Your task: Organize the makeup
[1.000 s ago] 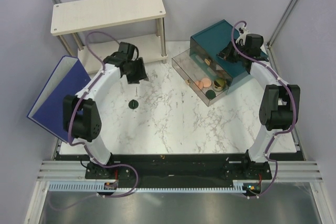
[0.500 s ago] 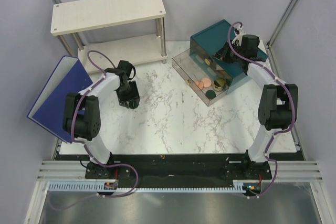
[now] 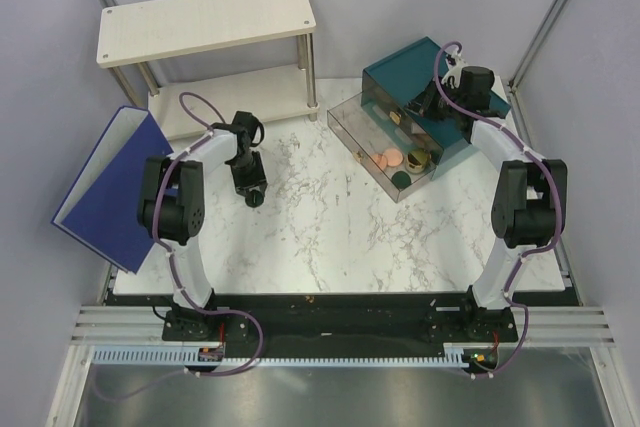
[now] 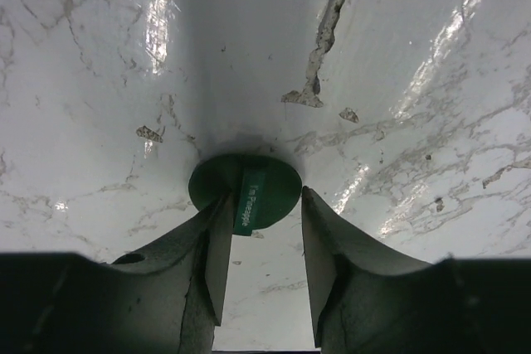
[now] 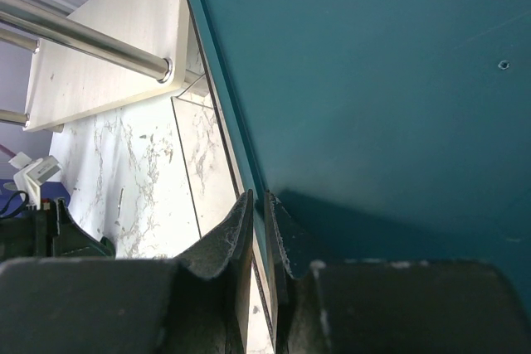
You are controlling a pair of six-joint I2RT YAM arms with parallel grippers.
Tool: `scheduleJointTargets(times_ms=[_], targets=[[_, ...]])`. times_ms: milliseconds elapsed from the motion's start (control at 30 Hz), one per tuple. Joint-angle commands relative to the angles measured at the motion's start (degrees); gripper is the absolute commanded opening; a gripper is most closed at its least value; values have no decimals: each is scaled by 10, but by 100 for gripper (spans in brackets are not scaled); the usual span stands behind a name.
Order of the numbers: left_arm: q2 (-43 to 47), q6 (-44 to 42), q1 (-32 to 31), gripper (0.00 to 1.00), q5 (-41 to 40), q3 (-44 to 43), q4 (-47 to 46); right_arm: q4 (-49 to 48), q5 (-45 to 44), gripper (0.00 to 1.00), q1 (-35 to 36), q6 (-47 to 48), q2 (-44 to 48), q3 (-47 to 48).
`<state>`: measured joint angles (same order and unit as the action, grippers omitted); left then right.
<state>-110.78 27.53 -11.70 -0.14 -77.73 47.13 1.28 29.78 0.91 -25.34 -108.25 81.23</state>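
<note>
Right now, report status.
Left gripper open, straddling green lid on table. Right gripper shut on teal box rim. Nothing blocking the lid.

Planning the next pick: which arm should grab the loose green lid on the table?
Left. The left pincer is open astride the dark green lid, one finger each side. The right pincer is far off, pinched on the teal box rim.
</note>
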Motion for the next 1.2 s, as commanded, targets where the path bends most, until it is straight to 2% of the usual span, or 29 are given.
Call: scheduleJointTargets(times_ms=[0, 167, 200, 267, 300, 367, 633, 800, 1000, 1167], targets=[[-19, -22, 3, 41, -10, -16, -11, 136, -35, 18, 3, 21, -53, -38], [-29, -27, 4, 36, -18, -1, -19, 136, -34, 18, 4, 21, -57, -34], [-29, -27, 4, 27, -17, 1, -20, 137, -34, 18, 3, 21, -57, -33], [-25, -29, 3, 17, -8, 6, -25, 137, -34, 18, 3, 21, -57, -33], [-24, -28, 3, 7, -5, 6, -27, 137, -34, 18, 3, 21, -57, -33], [-20, -45, 2, 2, 22, 0, -29, 137, -33, 19, 3, 21, -57, -33], [23, -89, -28, 2, 52, -66, -30, 137, -31, 19, 4, 21, -57, -33], [38, -113, -91, 2, 61, -143, -50, 136, -30, 19, 3, 21, -56, -34], [-50, -118, -161, 2, 107, -311, -64, 136, -28, 19, 3, 21, -54, -38], [-158, -77, -200, 3, 157, -485, -68, 136, -30, 19, 3, 22, -52, -42]])
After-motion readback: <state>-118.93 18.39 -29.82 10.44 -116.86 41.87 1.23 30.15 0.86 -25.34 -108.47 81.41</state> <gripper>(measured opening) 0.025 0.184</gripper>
